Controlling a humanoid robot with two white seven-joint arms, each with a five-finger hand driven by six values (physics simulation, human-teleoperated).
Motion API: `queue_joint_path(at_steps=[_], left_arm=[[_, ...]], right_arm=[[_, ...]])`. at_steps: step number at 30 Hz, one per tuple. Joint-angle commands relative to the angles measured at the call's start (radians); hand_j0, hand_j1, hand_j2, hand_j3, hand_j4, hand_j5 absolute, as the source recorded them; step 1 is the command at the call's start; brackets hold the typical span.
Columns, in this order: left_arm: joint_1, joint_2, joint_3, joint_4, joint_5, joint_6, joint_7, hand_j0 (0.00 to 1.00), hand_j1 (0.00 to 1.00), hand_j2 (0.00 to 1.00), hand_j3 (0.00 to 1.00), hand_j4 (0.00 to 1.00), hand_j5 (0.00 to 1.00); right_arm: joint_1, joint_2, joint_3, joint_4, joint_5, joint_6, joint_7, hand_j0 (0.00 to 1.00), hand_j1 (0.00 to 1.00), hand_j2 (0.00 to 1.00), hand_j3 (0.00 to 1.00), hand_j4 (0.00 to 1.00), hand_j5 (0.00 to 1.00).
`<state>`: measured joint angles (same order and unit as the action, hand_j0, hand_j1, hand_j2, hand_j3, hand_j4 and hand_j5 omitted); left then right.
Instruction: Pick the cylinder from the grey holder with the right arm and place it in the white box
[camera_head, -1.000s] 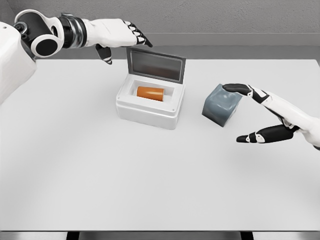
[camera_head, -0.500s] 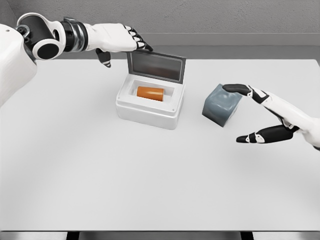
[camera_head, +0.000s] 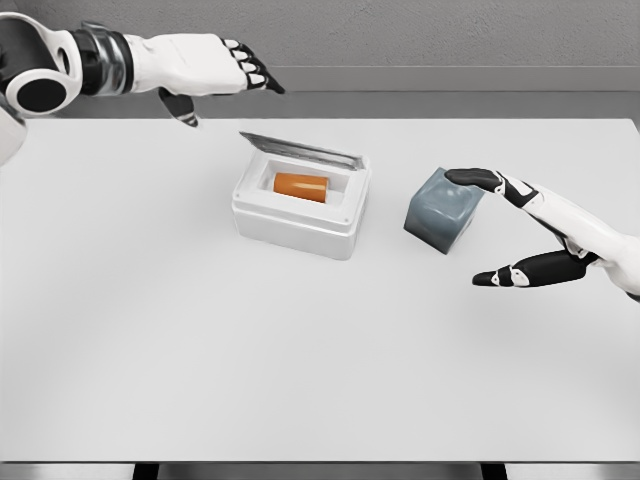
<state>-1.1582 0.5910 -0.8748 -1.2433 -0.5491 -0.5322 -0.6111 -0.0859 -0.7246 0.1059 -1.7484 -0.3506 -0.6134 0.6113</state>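
Left hand (camera_head: 205, 72) is seen upper left of frame, above and behind the box, fingers extended and loosely together, nothing held, not touching the lid.

Box (camera_head: 298, 200) sits left of centre. Lid (camera_head: 300, 150) is tilted far down over the rear rim, part-way shut, front gap open. Cylinder (camera_head: 301, 186) is lying on its side inside the box, orange, visible through the gap.

Holder (camera_head: 441, 210) is right of centre, near the box but apart from it. No cylinder can be seen in it.

Right hand (camera_head: 525, 235) is at right of frame, fingers spread wide, one fingertip over the holder's top right edge, thumb lower and clear of it. Nothing is gripped.

Judgement: pick and place are done, since the cylinder is in the box. Step in hand looks like lid closing by the left side. Next move calls for the lid to be seated flat on the rim, both hands kept clear of the box, right hand retracted off the holder without nudging it.
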Motion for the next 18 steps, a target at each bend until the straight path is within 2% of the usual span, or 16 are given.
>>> queue_joint_path(at_steps=[1, 2, 5, 6, 8, 18], left_arm=[[0.000, 0.030, 0.033, -0.001, 0.017, 0.001, 0.000, 1.00, 1.00, 1.00, 1.00, 1.00, 1.00], [0.000, 0.030, 0.033, -0.001, 0.017, 0.001, 0.000, 1.00, 1.00, 1.00, 1.00, 1.00, 1.00], [0.089, 0.053, 0.031, -0.011, 0.017, -0.012, 0.000, 1.00, 1.00, 1.00, 1.00, 1.00, 1.00], [0.089, 0.053, 0.031, -0.011, 0.017, -0.012, 0.000, 1.00, 1.00, 1.00, 1.00, 1.00, 1.00], [0.146, 0.081, 0.031, -0.011, 0.017, -0.071, 0.000, 1.00, 1.00, 1.00, 1.00, 1.00, 1.00], [0.198, 0.156, 0.034, -0.036, 0.018, -0.079, 0.000, 1.00, 1.00, 1.00, 1.00, 1.00, 1.00]], right_arm=[[0.000, -0.001, 0.000, 0.000, -0.008, 0.003, 0.000, 1.00, 1.00, 1.00, 1.00, 1.00, 1.00], [0.000, -0.001, 0.000, 0.000, -0.008, 0.003, 0.000, 1.00, 1.00, 1.00, 1.00, 1.00, 1.00], [0.000, -0.001, 0.000, 0.000, -0.008, 0.003, 0.000, 1.00, 1.00, 1.00, 1.00, 1.00, 1.00], [0.000, -0.001, 0.000, 0.000, -0.008, 0.003, 0.000, 1.00, 1.00, 1.00, 1.00, 1.00, 1.00], [0.000, -0.001, 0.000, 0.000, -0.008, 0.003, 0.000, 1.00, 1.00, 1.00, 1.00, 1.00, 1.00], [0.000, -0.001, 0.000, -0.002, -0.010, 0.003, 0.000, 1.00, 1.00, 1.00, 1.00, 1.00, 1.00]])
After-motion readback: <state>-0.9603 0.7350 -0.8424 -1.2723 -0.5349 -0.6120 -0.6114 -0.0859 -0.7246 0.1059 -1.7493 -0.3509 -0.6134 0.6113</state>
